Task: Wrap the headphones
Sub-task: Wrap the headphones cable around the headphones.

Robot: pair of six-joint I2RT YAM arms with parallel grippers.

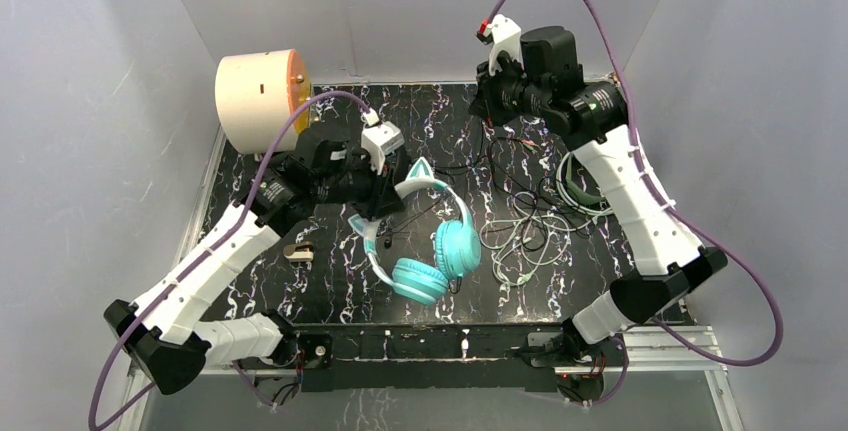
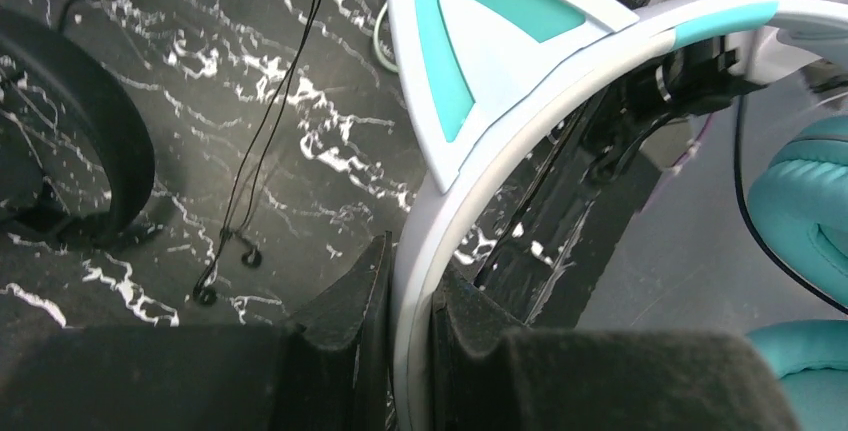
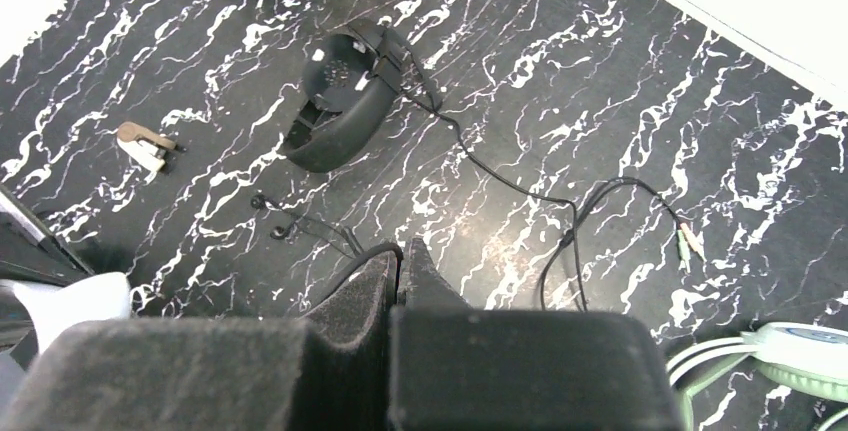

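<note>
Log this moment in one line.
left gripper: shut on teal headset band | right gripper: shut on thin black cable | black headset, sage headset: untouched

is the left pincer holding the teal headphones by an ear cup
No, the left pincer is shut on the white cat-ear band, with the teal ear cups off to one side, untouched.

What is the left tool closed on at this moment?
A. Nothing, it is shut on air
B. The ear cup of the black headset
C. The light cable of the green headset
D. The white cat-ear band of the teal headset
D: in the left wrist view, the fingers of the left tool pinch the white cat-ear band of the teal headset from both sides.
</note>
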